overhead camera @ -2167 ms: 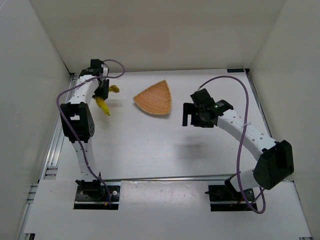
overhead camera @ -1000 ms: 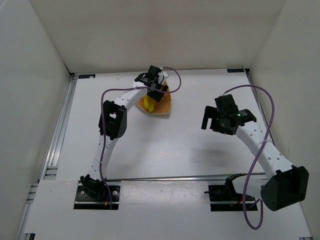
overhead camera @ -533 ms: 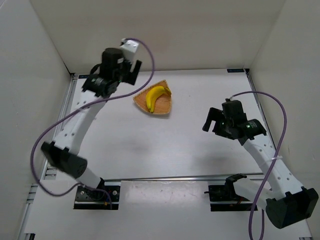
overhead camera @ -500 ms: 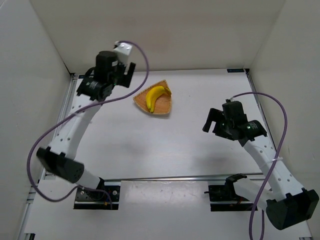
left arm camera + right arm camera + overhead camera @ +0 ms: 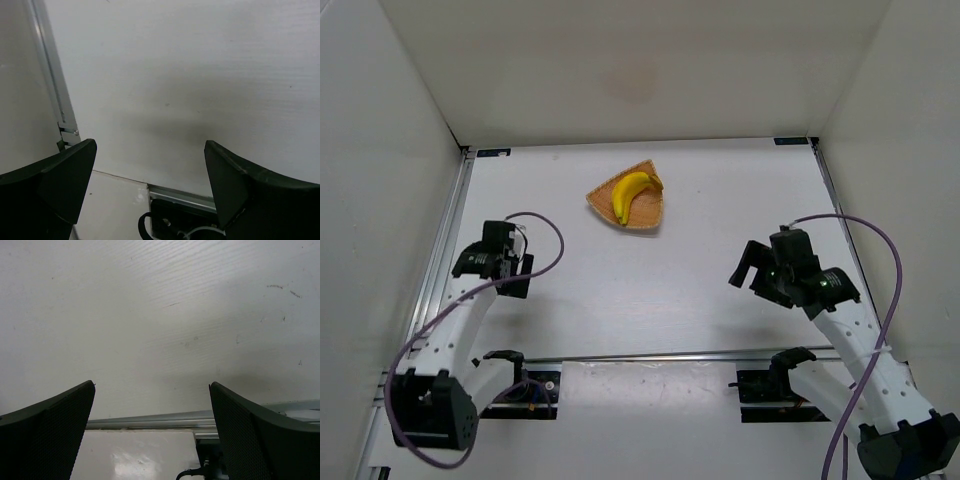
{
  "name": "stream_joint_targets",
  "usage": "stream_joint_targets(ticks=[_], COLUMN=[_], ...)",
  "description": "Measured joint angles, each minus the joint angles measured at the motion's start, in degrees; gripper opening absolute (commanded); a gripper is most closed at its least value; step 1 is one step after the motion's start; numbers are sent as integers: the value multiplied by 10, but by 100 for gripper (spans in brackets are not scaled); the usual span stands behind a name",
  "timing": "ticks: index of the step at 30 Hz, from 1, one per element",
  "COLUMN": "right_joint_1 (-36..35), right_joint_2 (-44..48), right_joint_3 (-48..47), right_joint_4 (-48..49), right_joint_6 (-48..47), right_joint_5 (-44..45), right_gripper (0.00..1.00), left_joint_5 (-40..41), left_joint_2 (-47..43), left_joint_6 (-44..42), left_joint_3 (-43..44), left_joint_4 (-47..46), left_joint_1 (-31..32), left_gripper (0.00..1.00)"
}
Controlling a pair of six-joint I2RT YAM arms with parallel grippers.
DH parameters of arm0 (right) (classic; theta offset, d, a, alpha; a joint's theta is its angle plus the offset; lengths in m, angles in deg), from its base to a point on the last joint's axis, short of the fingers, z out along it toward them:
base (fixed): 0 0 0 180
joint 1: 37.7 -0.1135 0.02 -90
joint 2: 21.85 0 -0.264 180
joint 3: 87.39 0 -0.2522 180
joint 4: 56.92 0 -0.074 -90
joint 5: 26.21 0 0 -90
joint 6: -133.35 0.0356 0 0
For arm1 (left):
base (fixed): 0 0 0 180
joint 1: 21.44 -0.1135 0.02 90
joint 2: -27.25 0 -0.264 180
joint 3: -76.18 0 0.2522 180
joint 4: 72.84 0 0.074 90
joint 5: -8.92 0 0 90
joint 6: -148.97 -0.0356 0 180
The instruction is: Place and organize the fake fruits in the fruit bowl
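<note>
A yellow banana (image 5: 633, 192) lies inside the tan woven fruit bowl (image 5: 601, 204) at the back middle of the table; nothing touches it. My left gripper (image 5: 505, 283) is far from the bowl, at the near left, and stands open with nothing in it. The left wrist view shows my left gripper (image 5: 150, 145) with its jaws wide apart over bare white table. My right gripper (image 5: 748, 280) is at the near right, also open with nothing between its fingers. The right wrist view shows my right gripper (image 5: 152, 385) above bare table. Neither wrist view shows the banana or the bowl.
White walls enclose the table on three sides. A metal rail (image 5: 650, 355) runs along the near edge, and another rail (image 5: 440, 270) runs down the left side. The left arm's base mount (image 5: 180, 220) lies just below my left fingers. Purple cables loop off both arms.
My left arm has swung back from beside the bowl to the near left and folded low. The right arm has drawn back slightly toward its base. The banana stays in the bowl.
</note>
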Motion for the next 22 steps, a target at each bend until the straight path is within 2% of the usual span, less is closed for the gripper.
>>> stream_joint_targets(ticks=[5,22], right_joint_1=[0,0], right_joint_2=[12,31], right_joint_3=[22,47], right_joint_4=[-9,-16], right_joint_6=[13,23], right_joint_5=[0,0], right_gripper=[100,100], left_joint_5=[24,40], left_joint_2=[-74,-76], left_joint_6=[13,31], left_joint_3=[-17,-45], left_joint_4=[-16,-16], left_joint_1=[-10,-21], left_gripper=[100,100])
